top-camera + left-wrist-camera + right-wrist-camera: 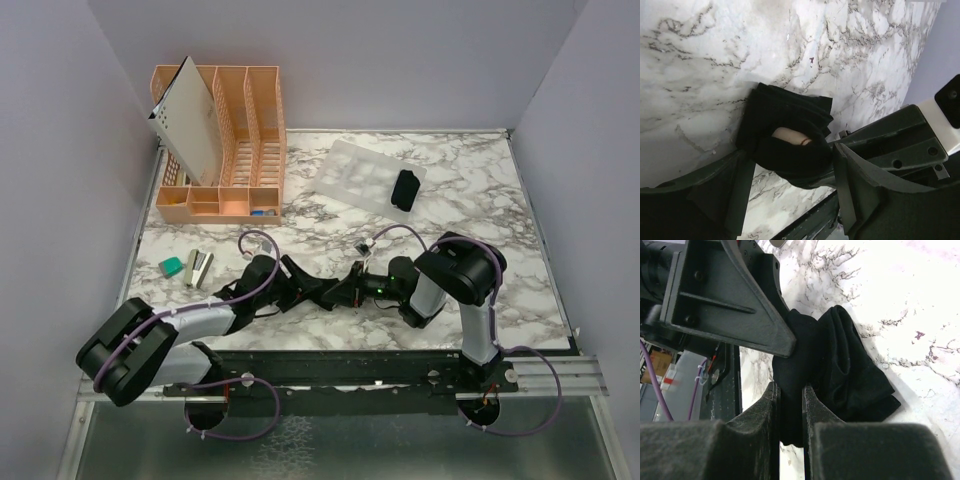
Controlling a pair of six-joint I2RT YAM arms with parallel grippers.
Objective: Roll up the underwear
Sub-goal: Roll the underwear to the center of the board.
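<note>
Marble tabletop (480,200) carries 2 arms stretched low, wrists meeting near its front edge. The right gripper (790,390) pinches a fold of the black underwear (850,375), mostly hidden from above. The left gripper (792,157) flanks the bundle, touching both sides; whether it squeezes is unclear. The marble peeks through a gap in the fold. The rolled underwear (405,190) lies well apart on the translucent tray (350,175).

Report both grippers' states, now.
Left gripper: open, fingers either side of the underwear.
Right gripper: shut, pinching a fold of that underwear.
</note>
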